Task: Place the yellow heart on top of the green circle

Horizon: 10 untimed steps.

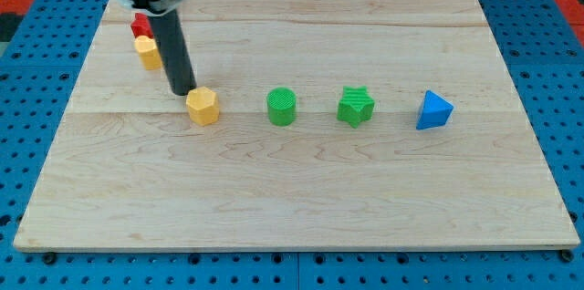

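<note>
Heart or hexagon: you have two yellow blocks in view, and shape tells them apart. The yellow block (pixel 203 106) left of centre shows flat facets and is a hexagon. The other yellow block (pixel 147 52), in the upper left, is partly cut off by the rod (pixel 175 51), but you can tell from its top that it is the heart. Both are plain matte yellow, with a lighter top face and darker sides.

You will find no brand, label or writing on any block or on the wooden board (pixel 292 208).

My tip (pixel 183 92) rests on the board, just up and left of the faceted yellow block, at or almost at its upper left edge; contact cannot be confirmed. The upper yellow block sits just left of the rod, higher in the frame than the tip. A red block (pixel 140 25) touches it from above, its shape unclear. The tool is a bare rod with nothing to spread or pinch, and it holds nothing.

The green circle (pixel 282 106) stands right of the faceted yellow block, with a clear gap between them. Farther right in the same row you see a green star (pixel 356 106), then a blue triangle (pixel 433 110).
</note>
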Available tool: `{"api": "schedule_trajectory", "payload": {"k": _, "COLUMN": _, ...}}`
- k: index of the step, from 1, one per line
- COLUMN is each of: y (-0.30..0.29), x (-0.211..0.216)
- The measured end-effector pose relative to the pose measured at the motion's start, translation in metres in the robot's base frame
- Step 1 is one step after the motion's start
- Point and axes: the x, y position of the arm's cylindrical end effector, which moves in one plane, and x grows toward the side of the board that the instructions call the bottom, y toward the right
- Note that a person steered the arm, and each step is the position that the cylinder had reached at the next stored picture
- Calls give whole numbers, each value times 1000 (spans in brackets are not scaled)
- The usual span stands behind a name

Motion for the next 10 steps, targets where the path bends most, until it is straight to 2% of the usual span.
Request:
{"api": "schedule_trajectory", "payload": {"k": 2, "y": -89, "x": -10}}
{"api": "schedule_trajectory", "payload": {"k": 3, "y": -123, "x": -29}}
{"api": "schedule_trajectory", "payload": {"k": 4, "y": -124, "x": -52}}
{"api": "schedule_trajectory", "payload": {"k": 10, "y": 114, "x": -75}}
